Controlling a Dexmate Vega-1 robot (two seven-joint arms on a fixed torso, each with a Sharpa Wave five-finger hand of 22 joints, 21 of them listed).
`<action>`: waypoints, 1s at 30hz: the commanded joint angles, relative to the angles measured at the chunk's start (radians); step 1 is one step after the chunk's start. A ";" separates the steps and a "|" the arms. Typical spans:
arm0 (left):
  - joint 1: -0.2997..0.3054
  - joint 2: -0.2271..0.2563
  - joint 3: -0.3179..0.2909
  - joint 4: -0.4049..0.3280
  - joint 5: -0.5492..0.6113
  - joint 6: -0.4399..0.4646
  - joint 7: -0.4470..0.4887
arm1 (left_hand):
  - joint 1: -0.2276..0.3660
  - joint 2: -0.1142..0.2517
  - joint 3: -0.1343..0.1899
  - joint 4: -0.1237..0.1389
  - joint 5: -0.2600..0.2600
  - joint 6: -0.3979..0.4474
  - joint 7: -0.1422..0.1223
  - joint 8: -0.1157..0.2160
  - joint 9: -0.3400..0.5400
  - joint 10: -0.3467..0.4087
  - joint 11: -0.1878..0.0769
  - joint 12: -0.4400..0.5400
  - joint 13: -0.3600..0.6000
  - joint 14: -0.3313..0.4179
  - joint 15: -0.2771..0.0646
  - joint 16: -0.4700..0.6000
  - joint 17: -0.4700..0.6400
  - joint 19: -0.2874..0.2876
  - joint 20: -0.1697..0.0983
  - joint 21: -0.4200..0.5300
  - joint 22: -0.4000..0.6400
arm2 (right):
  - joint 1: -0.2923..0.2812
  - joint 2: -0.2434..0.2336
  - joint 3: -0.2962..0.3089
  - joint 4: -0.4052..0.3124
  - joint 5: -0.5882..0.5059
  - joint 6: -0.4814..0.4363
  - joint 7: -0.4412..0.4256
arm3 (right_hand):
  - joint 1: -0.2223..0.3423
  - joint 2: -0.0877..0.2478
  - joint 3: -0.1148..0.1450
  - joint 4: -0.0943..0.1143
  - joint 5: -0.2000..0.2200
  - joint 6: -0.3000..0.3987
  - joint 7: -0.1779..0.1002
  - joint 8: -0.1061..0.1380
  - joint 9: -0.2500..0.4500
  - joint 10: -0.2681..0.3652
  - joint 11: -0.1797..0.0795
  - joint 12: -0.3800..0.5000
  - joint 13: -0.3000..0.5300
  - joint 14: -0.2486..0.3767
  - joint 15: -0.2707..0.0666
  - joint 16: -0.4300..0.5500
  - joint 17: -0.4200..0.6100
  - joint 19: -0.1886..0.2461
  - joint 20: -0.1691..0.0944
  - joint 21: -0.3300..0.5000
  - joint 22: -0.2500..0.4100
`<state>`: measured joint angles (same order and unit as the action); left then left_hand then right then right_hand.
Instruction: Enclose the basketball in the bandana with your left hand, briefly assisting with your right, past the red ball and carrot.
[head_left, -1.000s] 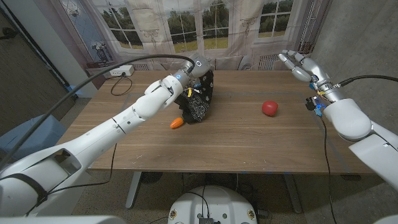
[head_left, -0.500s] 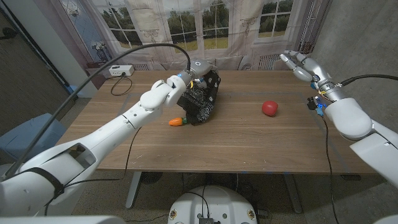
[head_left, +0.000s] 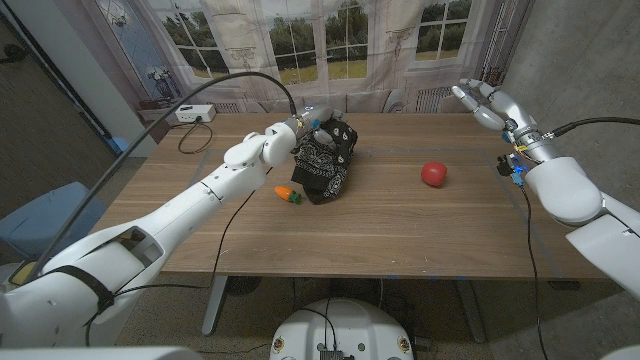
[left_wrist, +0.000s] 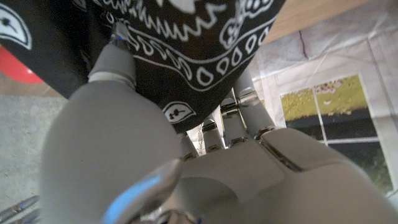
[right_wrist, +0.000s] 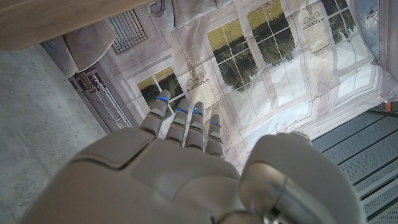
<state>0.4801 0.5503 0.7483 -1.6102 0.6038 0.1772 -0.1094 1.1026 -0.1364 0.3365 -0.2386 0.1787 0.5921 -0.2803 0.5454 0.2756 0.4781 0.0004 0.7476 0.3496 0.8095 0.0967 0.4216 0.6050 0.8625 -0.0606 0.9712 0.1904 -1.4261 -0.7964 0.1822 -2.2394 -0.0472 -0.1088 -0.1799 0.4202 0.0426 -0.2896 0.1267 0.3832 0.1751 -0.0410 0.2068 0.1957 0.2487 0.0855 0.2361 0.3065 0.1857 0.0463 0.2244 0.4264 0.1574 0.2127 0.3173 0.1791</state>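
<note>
The bandana (head_left: 326, 165) hangs bunched into a dark lump from the left hand, over the worktop; no basketball shows. The left hand (head_left: 312, 122) grips the cloth at the lump's far top edge, fingers buried in the folds. The carrot (head_left: 287, 194) lies just beside the bandana on its near left; the red ball (head_left: 433, 174) rests well apart to its right. The right hand (head_left: 482, 103) is raised farther right of the bandana, fingers spread and holding nothing. The next move likely calls for lowering the cloth and letting it go.
</note>
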 joint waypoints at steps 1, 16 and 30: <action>0.010 -0.003 -0.059 0.044 -0.297 0.056 -0.034 | 0.281 0.279 0.107 0.073 0.003 0.318 0.327 0.000 0.052 0.230 -0.073 0.017 0.206 0.260 -0.321 -0.004 0.005 -0.037 -0.123 0.011 0.001 | 0.008 0.002 -0.008 -0.005 -0.026 -0.003 0.003 | 0.005 0.004 -0.008 0.001 0.004 0.005 -0.001 -0.001 0.001 0.010 -0.001 -0.003 0.001 0.011 0.001 0.002 0.000 0.007 -0.001 -0.001 0.005; -0.005 -0.017 -0.110 0.176 -0.691 0.041 -0.135 | 0.284 0.279 0.119 0.074 0.004 0.306 0.332 -0.008 0.055 0.223 -0.067 0.007 0.204 0.260 -0.319 -0.022 -0.001 -0.035 -0.123 0.025 -0.004 | 0.032 -0.009 -0.028 -0.009 -0.027 -0.025 0.011 | 0.005 0.006 -0.011 0.001 0.005 0.005 -0.002 -0.002 0.001 0.010 0.000 -0.004 0.001 0.012 0.000 0.002 -0.004 0.010 -0.001 -0.005 0.005; -0.042 -0.002 -0.092 0.195 -0.860 0.175 -0.122 | 0.285 0.280 0.133 0.075 0.008 0.285 0.335 -0.021 0.058 0.216 -0.067 -0.002 0.202 0.264 -0.321 -0.045 -0.018 -0.038 -0.125 0.036 -0.009 | 0.054 -0.015 -0.049 -0.004 -0.031 -0.038 -0.002 | 0.006 0.007 -0.014 0.000 0.005 0.007 -0.002 -0.001 0.001 0.011 -0.001 -0.004 0.001 0.013 0.001 0.003 -0.007 0.012 -0.001 -0.009 0.005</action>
<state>0.4734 0.5260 0.6285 -1.4164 -0.1548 0.2431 -0.2438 1.1030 -0.1367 0.3365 -0.2386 0.1769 0.5728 -0.2611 0.5318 0.2808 0.4781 0.0004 0.7513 0.3496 0.8097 0.0966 0.3832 0.5929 0.8646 -0.0627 0.9991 0.1804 -1.3879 -0.8051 0.1479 -2.2487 -0.0748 -0.1429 -0.1740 0.4230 0.0455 -0.2965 0.1254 0.3832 0.1751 -0.0410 0.2068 0.1957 0.2523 0.0819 0.2361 0.3066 0.1911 0.0517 0.2244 0.4169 0.1626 0.2073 0.3093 0.1791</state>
